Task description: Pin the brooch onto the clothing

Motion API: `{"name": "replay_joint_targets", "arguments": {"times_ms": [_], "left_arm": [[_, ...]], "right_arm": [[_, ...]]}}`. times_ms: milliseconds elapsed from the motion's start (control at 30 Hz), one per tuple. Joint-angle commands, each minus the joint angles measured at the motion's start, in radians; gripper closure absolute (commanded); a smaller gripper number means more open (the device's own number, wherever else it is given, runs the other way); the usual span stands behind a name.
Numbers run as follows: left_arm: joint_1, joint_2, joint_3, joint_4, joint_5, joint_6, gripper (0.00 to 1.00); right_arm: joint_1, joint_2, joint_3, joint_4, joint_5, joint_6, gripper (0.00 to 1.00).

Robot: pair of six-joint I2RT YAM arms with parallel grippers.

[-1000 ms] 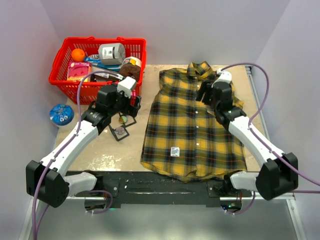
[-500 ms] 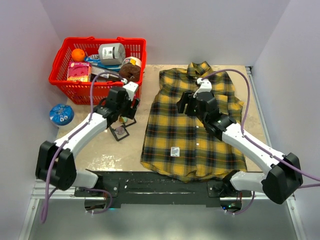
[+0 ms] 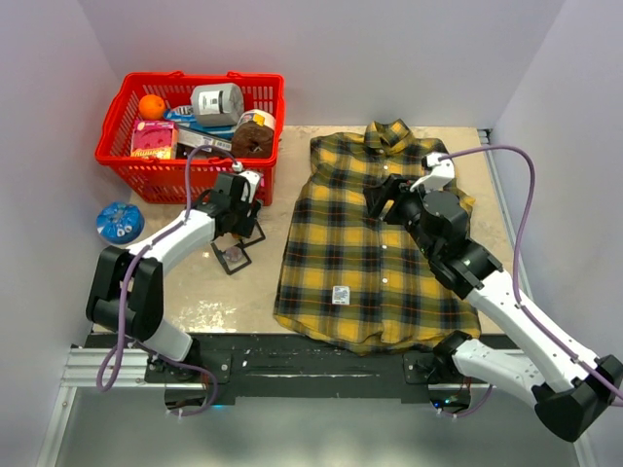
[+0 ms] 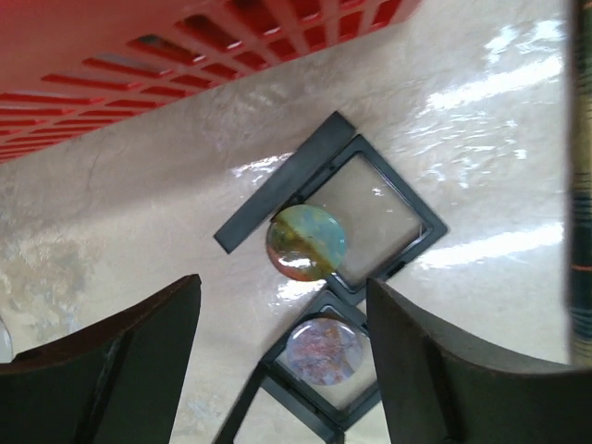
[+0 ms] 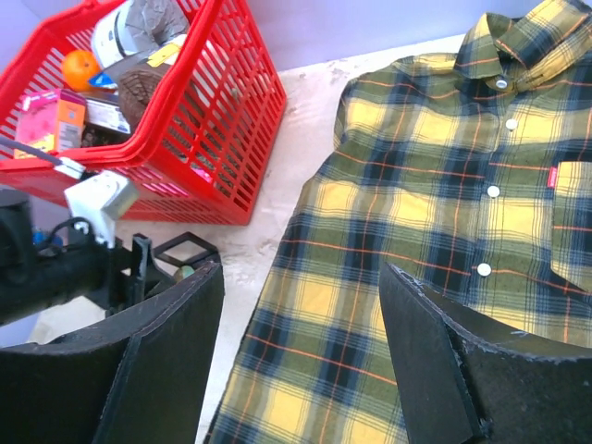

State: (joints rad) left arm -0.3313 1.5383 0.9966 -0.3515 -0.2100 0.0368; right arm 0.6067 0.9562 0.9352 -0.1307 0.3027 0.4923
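The yellow-and-dark plaid shirt (image 3: 375,243) lies flat on the table, collar at the back; it also fills the right wrist view (image 5: 435,231). Two round brooches lie on black square frames left of the shirt: a green-and-orange one (image 4: 306,242) and a pink-purple one (image 4: 321,351). From above the frames (image 3: 236,251) show beside the shirt's left edge. My left gripper (image 4: 282,305) is open and hovers over the brooches (image 3: 241,206), holding nothing. My right gripper (image 5: 302,273) is open and empty above the shirt's upper middle (image 3: 378,199).
A red basket (image 3: 127,156) with an orange, a can and packets stands at the back left, close behind the frames; it also shows in the left wrist view (image 4: 139,55). A blue round object (image 3: 119,222) lies at the left edge.
My right gripper swung left from the collar over the shirt, then drew back a little to the right. My left arm folded closer to the frames; its gripper stayed over them.
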Motion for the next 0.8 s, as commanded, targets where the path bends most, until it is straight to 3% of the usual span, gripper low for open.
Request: {"name": "replay_joint_targets", "arguments": {"times_ms": [0,333,633,700,767], "left_arm": [[0.046,0.008,0.024,0.052,0.026,-0.028,0.27],[0.052,-0.004,-0.033,0.089,0.144,-0.066,0.3],[0.052,-0.02,-0.084,0.117,0.112,-0.129,0.34],[0.051,-0.052,-0.101,0.141,0.101,-0.152,0.3],[0.049,-0.084,-0.125,0.151,0.092,-0.17,0.21]], "right_arm": [[-0.002,-0.04,-0.022,-0.015,0.041,0.012,0.28],[-0.001,-0.06,-0.024,-0.029,0.049,0.008,0.27],[-0.001,-0.057,-0.026,-0.029,0.049,0.006,0.27],[-0.002,-0.057,-0.026,-0.03,0.053,0.008,0.27],[-0.002,-0.057,-0.026,-0.03,0.053,0.008,0.27]]}}
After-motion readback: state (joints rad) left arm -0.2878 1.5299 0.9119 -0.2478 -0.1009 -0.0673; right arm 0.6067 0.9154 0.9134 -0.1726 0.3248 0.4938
